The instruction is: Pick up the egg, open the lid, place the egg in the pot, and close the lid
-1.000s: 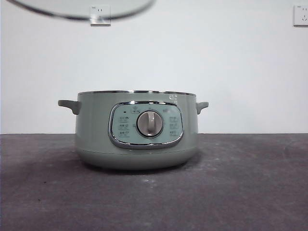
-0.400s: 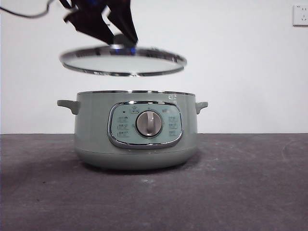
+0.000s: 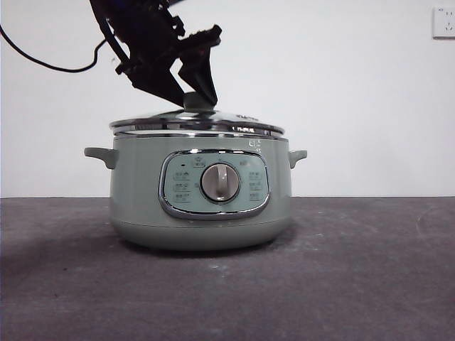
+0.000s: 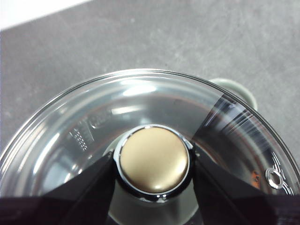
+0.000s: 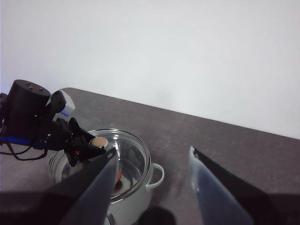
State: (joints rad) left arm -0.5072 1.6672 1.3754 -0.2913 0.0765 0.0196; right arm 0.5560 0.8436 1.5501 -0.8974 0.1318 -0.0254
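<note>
Left fingers (image 4: 153, 161) clamp the knob (image 4: 154, 159) between them, seating lid (image 3: 195, 122) on pot (image 3: 199, 192); right fingers (image 5: 152, 180) wait spread, empty.

The round sage-green electric pot (image 3: 200, 206) stands upright, its domed glass lid (image 3: 195, 122) with shiny metal rim held slightly tilted just over the top, the pale knob clamped between the left jaws. A small reddish-brown egg (image 5: 119, 175) shows faintly inside through the glass.
</note>
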